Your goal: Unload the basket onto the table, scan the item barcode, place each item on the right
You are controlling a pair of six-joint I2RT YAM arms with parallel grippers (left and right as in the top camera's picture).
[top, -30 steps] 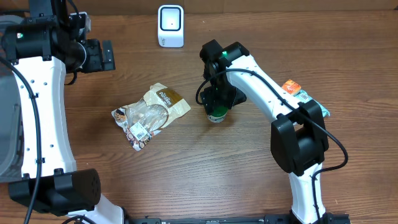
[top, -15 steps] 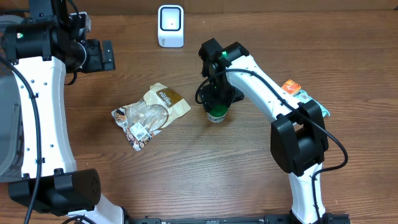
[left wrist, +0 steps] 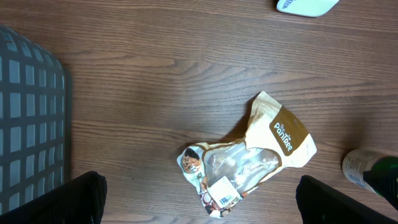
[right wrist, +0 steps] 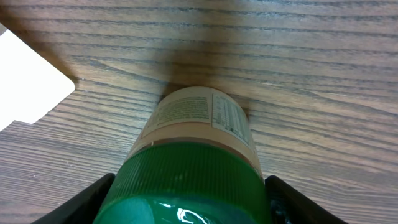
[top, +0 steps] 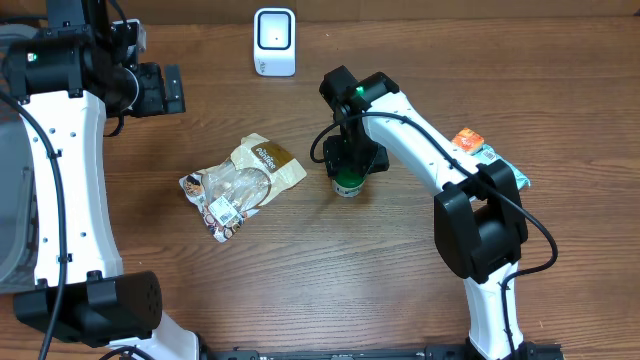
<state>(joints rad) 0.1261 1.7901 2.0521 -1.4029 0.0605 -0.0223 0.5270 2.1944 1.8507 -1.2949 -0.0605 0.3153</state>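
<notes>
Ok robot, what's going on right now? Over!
Left gripper: jaws open, held aside. Right gripper: jaws around green-lidded bottle, grip unclear. Snack bag beside it; nothing between bottle and scanner.

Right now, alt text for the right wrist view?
A bottle with a green cap and beige label fills the frame on a wooden table, the right gripper straddling its cap. The corner of a white object shows at the left edge.
</notes>
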